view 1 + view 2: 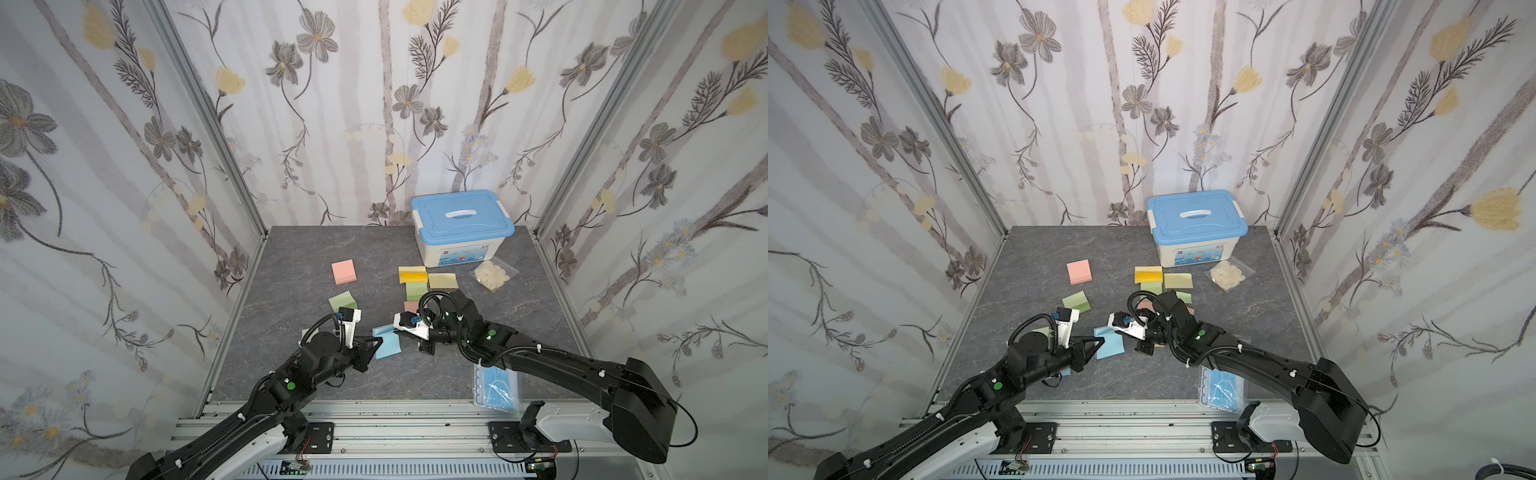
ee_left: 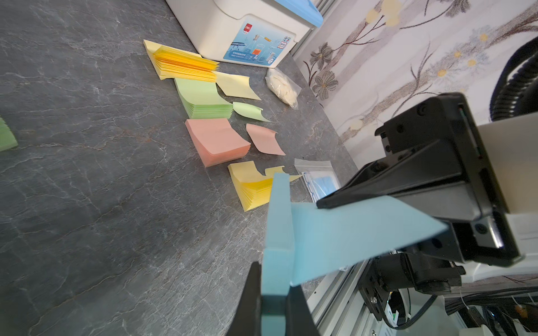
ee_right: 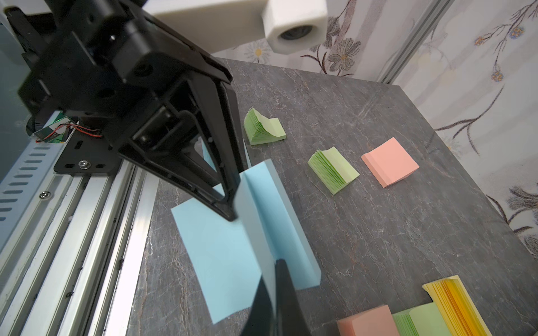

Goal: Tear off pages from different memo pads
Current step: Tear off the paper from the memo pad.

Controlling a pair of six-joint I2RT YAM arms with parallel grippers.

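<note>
Two grippers faced each other over the front middle of a grey marbled tabletop (image 1: 291,257) in both top views, floral wallpaper (image 1: 124,166) on three sides. One blue-lidded box (image 1: 461,226) stood at the back; the blue pad (image 1: 388,350) lay askew between left gripper (image 1: 380,340) and right gripper (image 1: 395,330). From the left wrist you saw four memo pads (image 2: 217,142) in a row, two yellow, one green, one pink, with four loose pages (image 2: 263,139) alongside. Your left claw was pressed onto the blue pad's edge; the right pinched a blue page (image 2: 349,232) stretched from it. From the right wrist, that page's crease ran toward the right fingertips (image 3: 283,299), two green stacks (image 3: 333,170) beyond.
</note>
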